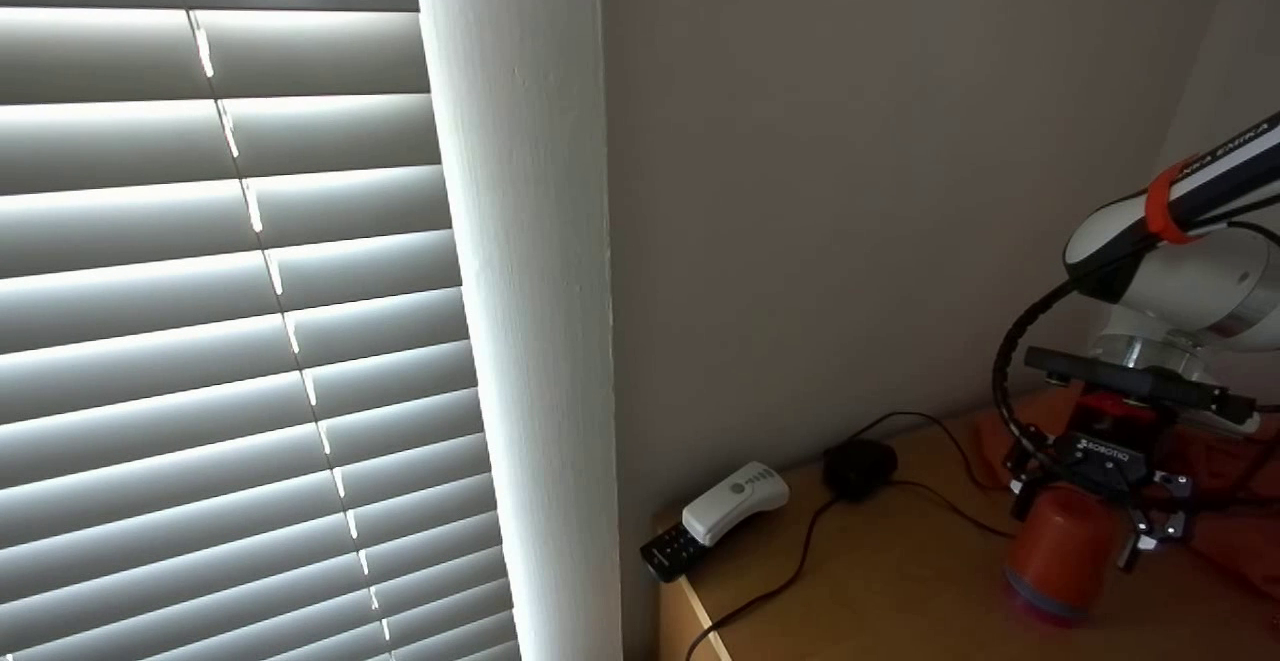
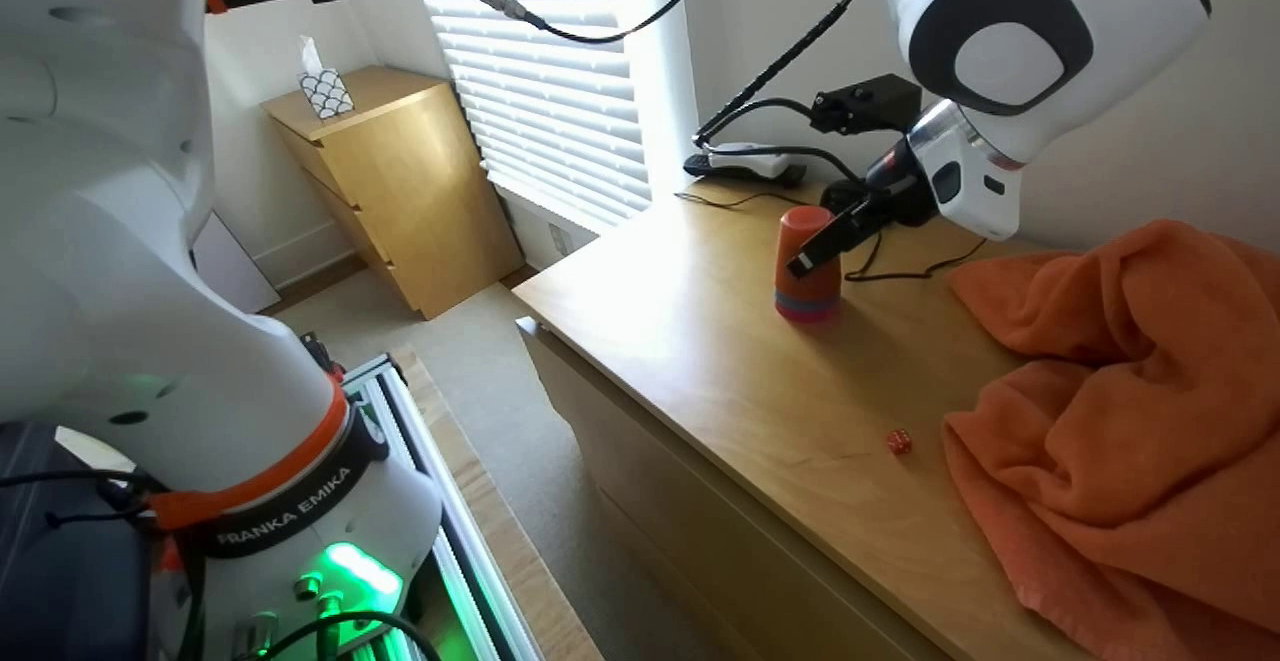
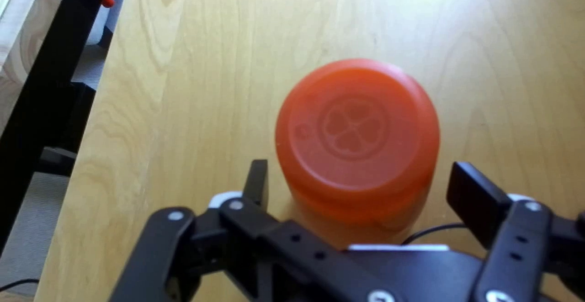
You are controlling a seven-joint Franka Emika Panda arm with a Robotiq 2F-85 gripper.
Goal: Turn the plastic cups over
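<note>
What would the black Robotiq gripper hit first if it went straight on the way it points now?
Probably the upside-down orange plastic cup, showing between the open fingers of the gripper. The fingers might pass either side and reach the pale wooden tabletop first; depth is unclear.

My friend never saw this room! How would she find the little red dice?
In an exterior view, find the wooden top with the big crumpled orange cloth on it. Just beside the cloth, not touching it, sits the die. It's a tiny red cube with pale dots, while the orange cup is tall and round.
</note>
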